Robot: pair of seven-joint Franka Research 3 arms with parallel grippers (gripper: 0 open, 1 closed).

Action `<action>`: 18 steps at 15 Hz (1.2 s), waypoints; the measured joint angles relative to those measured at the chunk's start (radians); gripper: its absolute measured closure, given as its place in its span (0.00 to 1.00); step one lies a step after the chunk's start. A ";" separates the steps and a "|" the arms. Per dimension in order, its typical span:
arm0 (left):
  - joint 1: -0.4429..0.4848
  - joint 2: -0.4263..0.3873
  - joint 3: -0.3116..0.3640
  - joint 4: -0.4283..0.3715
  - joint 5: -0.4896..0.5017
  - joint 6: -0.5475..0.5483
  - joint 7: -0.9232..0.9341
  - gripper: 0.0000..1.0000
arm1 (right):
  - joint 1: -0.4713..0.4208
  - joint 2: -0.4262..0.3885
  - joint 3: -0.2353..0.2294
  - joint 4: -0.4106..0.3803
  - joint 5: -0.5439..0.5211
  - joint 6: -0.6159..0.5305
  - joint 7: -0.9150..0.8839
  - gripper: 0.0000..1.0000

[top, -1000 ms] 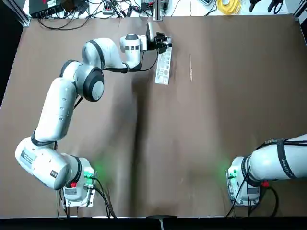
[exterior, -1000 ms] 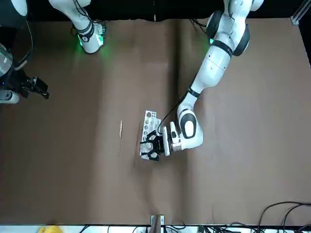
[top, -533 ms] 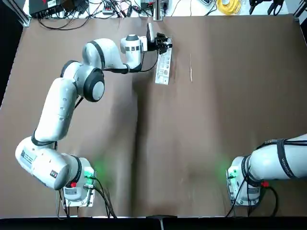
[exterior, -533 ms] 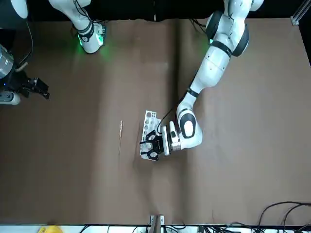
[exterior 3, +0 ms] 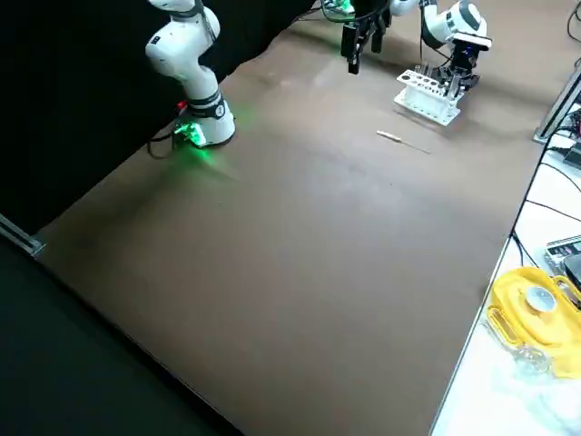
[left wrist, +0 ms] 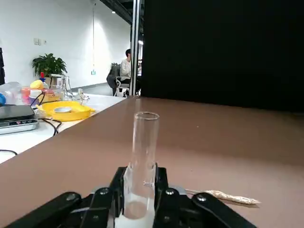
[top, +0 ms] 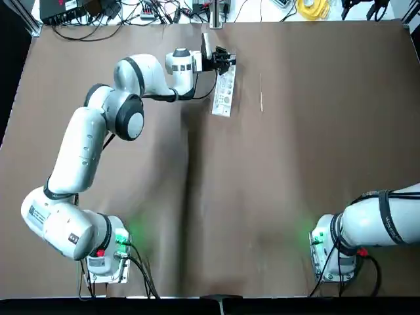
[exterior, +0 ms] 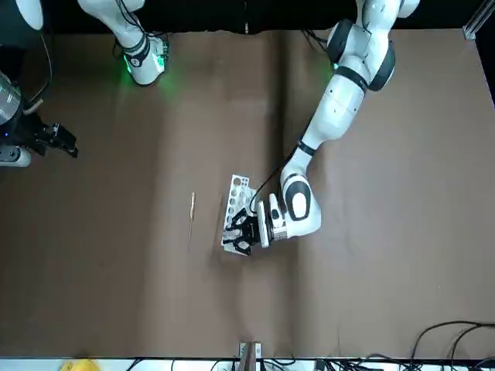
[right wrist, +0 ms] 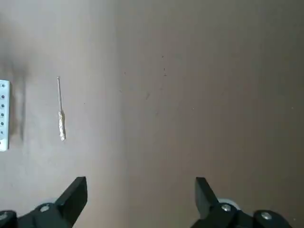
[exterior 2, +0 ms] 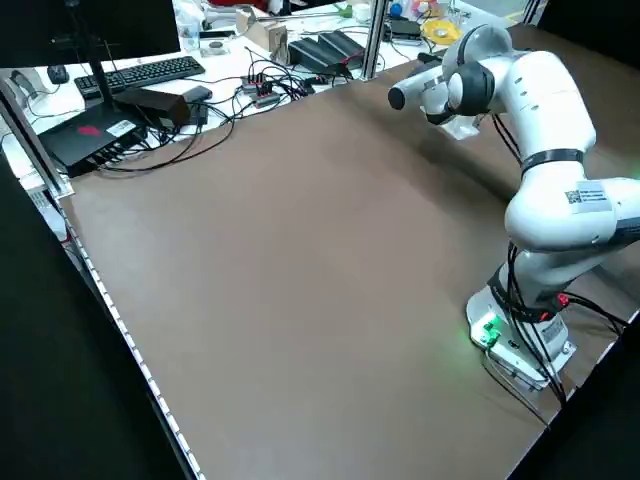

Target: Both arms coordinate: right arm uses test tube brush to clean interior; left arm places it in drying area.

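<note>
My left gripper (top: pixel 222 60) reaches over the far end of the white drying rack (top: pixel 224 92). In the left wrist view a clear glass test tube (left wrist: pixel 143 156) stands upright between its fingers (left wrist: pixel 166 202), which close against the tube's lower part. The test tube brush (top: pixel 261 93) lies flat on the brown table, just right of the rack and untouched; it also shows as brush (right wrist: pixel 60 111) in the right wrist view. My right gripper (exterior: pixel 54 143) hangs open and empty above the table's right side, far from the rack (exterior: pixel 236 202).
Cables and a yellow object (top: pixel 312 8) lie on the bench beyond the table's far edge. A keyboard (exterior 2: pixel 150 72) and black boxes sit there too. A person (left wrist: pixel 126 71) is seated far off in the room.
The left gripper has drifted slightly to the right, staying on the tube. The right arm has barely moved.
</note>
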 joint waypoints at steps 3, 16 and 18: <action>0.000 0.001 0.002 0.001 0.000 0.000 0.000 0.71 | -0.008 0.000 -0.001 0.000 0.000 0.000 0.000 0.00; -0.001 -0.004 0.031 0.029 -0.001 0.000 0.002 0.76 | -0.009 0.000 0.004 0.000 0.000 -0.001 -0.001 0.00; -0.001 -0.014 0.038 0.036 -0.001 0.000 0.002 0.77 | -0.009 0.000 0.004 0.000 0.000 -0.001 -0.001 0.00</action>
